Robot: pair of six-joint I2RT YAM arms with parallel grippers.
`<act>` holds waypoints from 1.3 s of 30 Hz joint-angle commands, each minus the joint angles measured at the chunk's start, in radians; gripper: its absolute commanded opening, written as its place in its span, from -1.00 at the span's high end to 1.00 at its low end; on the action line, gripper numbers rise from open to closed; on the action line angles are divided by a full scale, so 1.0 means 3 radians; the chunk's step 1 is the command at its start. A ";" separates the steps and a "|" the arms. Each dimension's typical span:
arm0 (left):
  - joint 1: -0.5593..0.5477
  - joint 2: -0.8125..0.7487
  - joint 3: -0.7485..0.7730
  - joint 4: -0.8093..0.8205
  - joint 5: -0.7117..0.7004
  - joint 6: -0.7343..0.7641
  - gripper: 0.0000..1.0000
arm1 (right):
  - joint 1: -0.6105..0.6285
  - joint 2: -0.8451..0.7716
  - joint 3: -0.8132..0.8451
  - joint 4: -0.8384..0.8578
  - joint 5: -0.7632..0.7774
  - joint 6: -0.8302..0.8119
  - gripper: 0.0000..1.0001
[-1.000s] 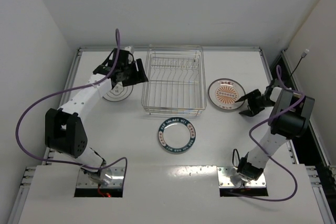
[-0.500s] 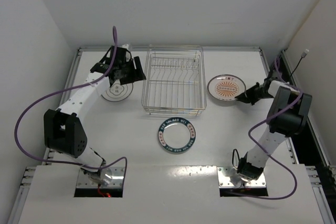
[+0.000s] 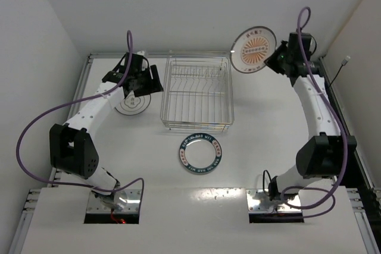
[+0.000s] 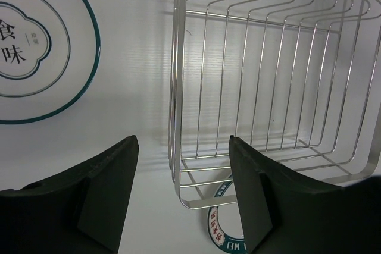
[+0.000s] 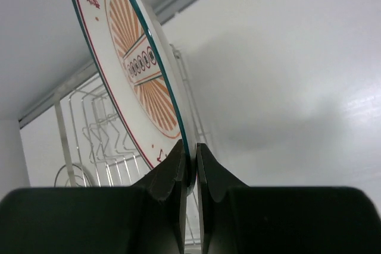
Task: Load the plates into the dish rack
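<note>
My right gripper (image 3: pixel 277 57) is shut on the rim of the orange sunburst plate (image 3: pixel 253 49) and holds it on edge in the air above the dish rack's far right corner; the wrist view shows its rim (image 5: pixel 143 63) pinched between the fingers. The silver wire dish rack (image 3: pixel 197 91) stands empty at the table's centre back. My left gripper (image 3: pixel 150 81) is open, hovering between the thin-ring plate (image 3: pixel 130 106) and the rack's left side (image 4: pixel 176 87). The teal-rimmed plate (image 3: pixel 200 153) lies flat in front of the rack.
White walls enclose the table on the left, back and right. A metal rail (image 3: pixel 190 55) runs along the back edge. Purple cables (image 3: pixel 36 123) loop off both arms.
My right gripper has lifted the sunburst plate off the table right of the rack and swung it up and back, now on edge above the rack's far right corner. The left gripper barely moved.
</note>
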 commanded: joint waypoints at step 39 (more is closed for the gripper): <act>0.0075 -0.0098 -0.0015 -0.0100 -0.0096 0.0103 -0.19 | 0.1775 0.2096 0.2089 -0.1441 0.2646 -0.0504 1.00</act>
